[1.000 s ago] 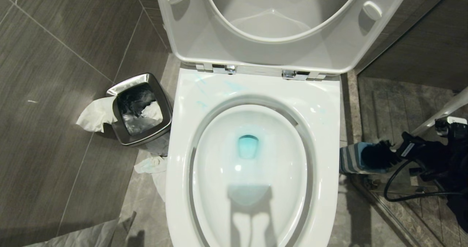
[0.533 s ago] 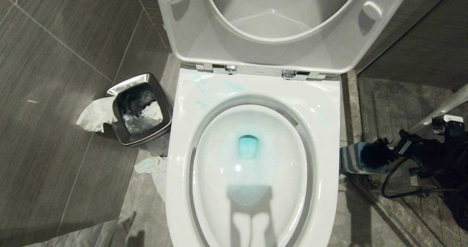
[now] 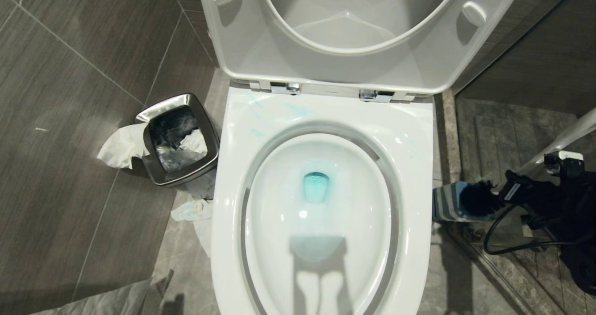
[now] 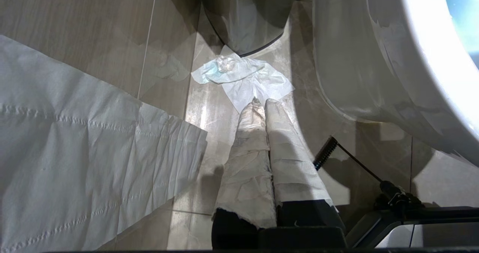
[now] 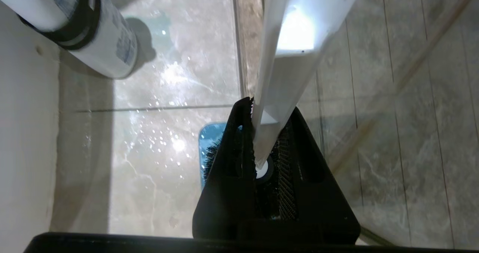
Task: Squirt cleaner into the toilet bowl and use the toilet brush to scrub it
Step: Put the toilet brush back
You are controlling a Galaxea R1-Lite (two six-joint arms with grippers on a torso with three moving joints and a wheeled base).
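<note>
The toilet bowl (image 3: pixel 321 114) stands open with its lid raised, blue water (image 3: pixel 316 187) at the bottom and blue smears on the rim. To its right my right gripper (image 3: pixel 505 191) (image 5: pixel 267 107) is shut on the toilet brush's white handle (image 3: pixel 575 133) (image 5: pixel 284 73). The black bristle head (image 3: pixel 475 197) (image 5: pixel 211 157) sits at the mouth of the striped blue holder (image 3: pixel 447 203) (image 5: pixel 207 140). A pale cylinder with a dark band and blue print (image 5: pixel 101 39) stands by the bowl's outer wall; I cannot tell whether it is the cleaner. My left gripper (image 4: pixel 262 101) hangs shut beside the bowl.
A square steel bin (image 3: pixel 179 140) with tissue hanging out stands left of the toilet. Crumpled tissue (image 3: pixel 195 210) (image 4: pixel 243 77) lies on the floor beside it, and a paper strip (image 4: pixel 82 152) lies nearer. A glass partition (image 3: pixel 512 240) runs behind the holder.
My right gripper, with the brush, has edged slightly left in the head view. The water in the bowl now ripples. Nothing else has moved.
</note>
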